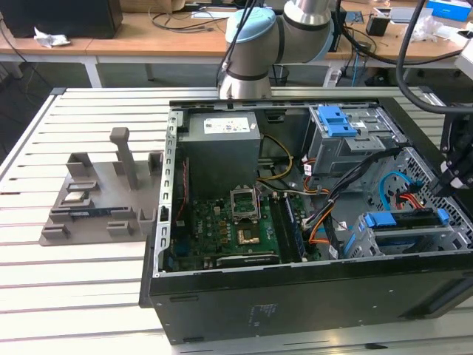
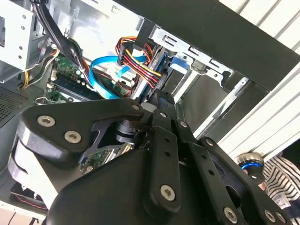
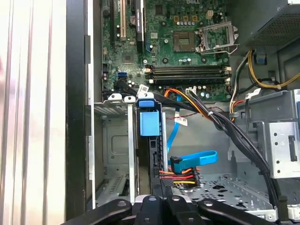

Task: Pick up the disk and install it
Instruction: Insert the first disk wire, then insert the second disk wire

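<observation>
Pale slatted worktable [image 1: 89, 296] in front, wooden desk [image 1: 148, 33] w/ cables behind, dark floor.

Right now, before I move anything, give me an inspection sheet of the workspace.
Surface: slatted table carrying the open computer case.
Job's things: disk in its blue carrier, standing on edge in the lower drive cage.
Clutter: grey fixture on the table, at the exterior view's left of the case.
Grippers: hand close over the disk's cage.
Cables: blue data cable and red-yellow power plug beside the disk; black cable bundle crossing the case.
Surroundings: desks with loose cables behind the table.
</observation>
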Tool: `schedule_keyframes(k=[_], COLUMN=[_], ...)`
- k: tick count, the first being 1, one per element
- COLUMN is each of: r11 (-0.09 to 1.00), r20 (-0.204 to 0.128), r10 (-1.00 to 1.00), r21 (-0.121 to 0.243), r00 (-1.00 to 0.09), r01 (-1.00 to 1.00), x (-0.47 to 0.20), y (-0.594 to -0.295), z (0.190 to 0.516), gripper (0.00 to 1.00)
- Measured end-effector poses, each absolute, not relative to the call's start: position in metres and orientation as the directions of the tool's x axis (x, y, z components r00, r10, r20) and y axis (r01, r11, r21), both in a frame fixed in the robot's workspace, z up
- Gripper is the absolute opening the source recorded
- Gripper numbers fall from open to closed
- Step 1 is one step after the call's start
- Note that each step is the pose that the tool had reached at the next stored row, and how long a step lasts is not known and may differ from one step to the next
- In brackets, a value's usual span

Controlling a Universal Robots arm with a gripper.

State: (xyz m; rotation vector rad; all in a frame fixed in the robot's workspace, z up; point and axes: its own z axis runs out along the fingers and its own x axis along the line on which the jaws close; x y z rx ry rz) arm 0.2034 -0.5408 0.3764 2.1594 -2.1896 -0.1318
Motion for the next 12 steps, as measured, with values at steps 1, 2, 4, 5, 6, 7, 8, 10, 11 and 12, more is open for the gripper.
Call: schedule_keyframes(k=[1, 2, 4, 5, 6, 7, 8, 10, 11, 12], r11=[0.013, 0.013, 0.013, 0.013, 0.013, 0.013, 0.013, 0.013, 0.013, 0.013], r20=[-0.015, -0.015, -0.015, -0.015, -0.016, -0.016, -0.016, -0.016, -0.016, -0.018], r10=[-1.000, -1.000, -1.000, -1.000, -1.000, -1.000, -1.000, -1.000, -1.000, -1.000], r21=[0.105, 0.105, 0.105, 0.105, 0.105, 0.105, 0.105, 0.105, 0.105, 0.105], r00=[-0.015, -0.015, -0.015, -0.015, -0.015, -0.015, -0.015, -0.015, -0.015, -0.015], r01=[-0.994, -0.994, -0.994, -0.994, -0.994, -0.994, -0.994, -0.994, -0.994, -0.994], x=[0.2035, 0.2034, 0.2035, 0.2035, 0.2035, 0.2034, 0.2035, 0.2034, 0.2033, 0.2029], y=[-0.5408, -0.5408, -0.5408, -0.5408, -0.5408, -0.5408, -0.5408, -0.5407, -0.5397, -0.5379], z=[0.3764, 0.3764, 0.3764, 0.3765, 0.3764, 0.3764, 0.3764, 0.3764, 0.3761, 0.3760], gripper=[0.11, 0.11, 0.11, 0.11, 0.17, 0.24, 0.24, 0.36, 0.36, 0.36])
